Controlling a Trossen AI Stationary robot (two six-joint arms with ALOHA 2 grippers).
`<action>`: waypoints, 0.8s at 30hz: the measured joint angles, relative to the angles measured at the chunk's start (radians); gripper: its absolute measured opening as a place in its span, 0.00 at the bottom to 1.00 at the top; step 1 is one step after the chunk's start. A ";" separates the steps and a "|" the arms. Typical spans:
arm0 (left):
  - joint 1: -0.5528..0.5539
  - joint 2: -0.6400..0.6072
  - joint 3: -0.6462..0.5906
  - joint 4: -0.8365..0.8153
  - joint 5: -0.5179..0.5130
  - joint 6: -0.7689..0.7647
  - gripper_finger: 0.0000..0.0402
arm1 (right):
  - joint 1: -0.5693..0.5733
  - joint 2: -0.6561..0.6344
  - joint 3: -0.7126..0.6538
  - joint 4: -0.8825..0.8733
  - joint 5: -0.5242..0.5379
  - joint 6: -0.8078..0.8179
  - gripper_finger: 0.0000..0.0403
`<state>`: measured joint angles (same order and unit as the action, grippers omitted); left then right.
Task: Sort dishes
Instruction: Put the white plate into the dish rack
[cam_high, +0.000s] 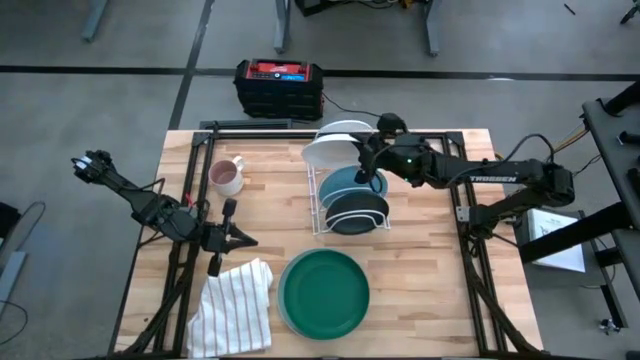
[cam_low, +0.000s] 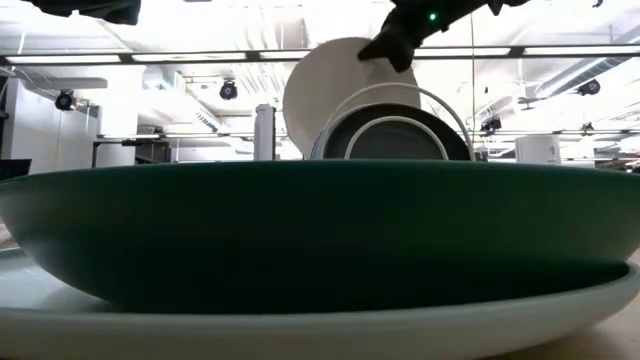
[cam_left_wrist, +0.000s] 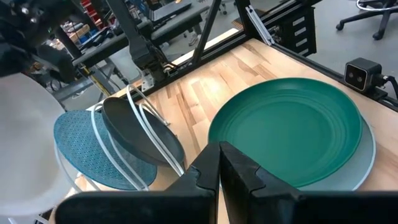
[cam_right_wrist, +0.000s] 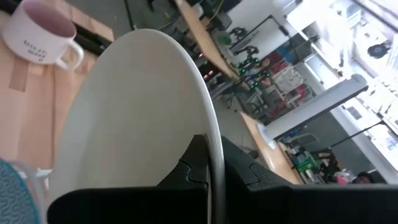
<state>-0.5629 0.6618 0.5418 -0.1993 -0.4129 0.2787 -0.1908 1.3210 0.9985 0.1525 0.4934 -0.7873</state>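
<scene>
Right gripper (cam_high: 372, 152): pinching the white plate's (cam_high: 335, 143) rim, at the rack's (cam_high: 318, 205) far end.
Left gripper (cam_high: 240, 240): pressed together, waiting beside the cloth (cam_high: 232, 308).
Done: teal plate (cam_high: 343, 183) and dark plate (cam_high: 357, 212) racked.
Left: green plate (cam_high: 323, 290) stacked on the table.

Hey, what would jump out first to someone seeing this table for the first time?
The right gripper, shut on the rim of a white plate, holds it at the far end of the wire rack. At the near edge lies a big dark green plate, beside a striped cloth.
</scene>
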 joint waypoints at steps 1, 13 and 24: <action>0.000 0.001 0.000 0.000 0.000 0.000 0.00 | -0.001 0.008 0.000 -0.003 0.000 0.005 0.00; 0.000 0.004 0.000 0.002 0.000 0.000 0.00 | -0.007 0.094 0.000 -0.037 0.003 0.030 0.00; 0.000 0.004 0.000 0.002 0.000 0.000 0.00 | -0.013 0.116 0.000 -0.068 0.000 0.031 0.00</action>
<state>-0.5629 0.6662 0.5415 -0.1978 -0.4129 0.2787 -0.2040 1.4372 0.9985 0.0842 0.4937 -0.7567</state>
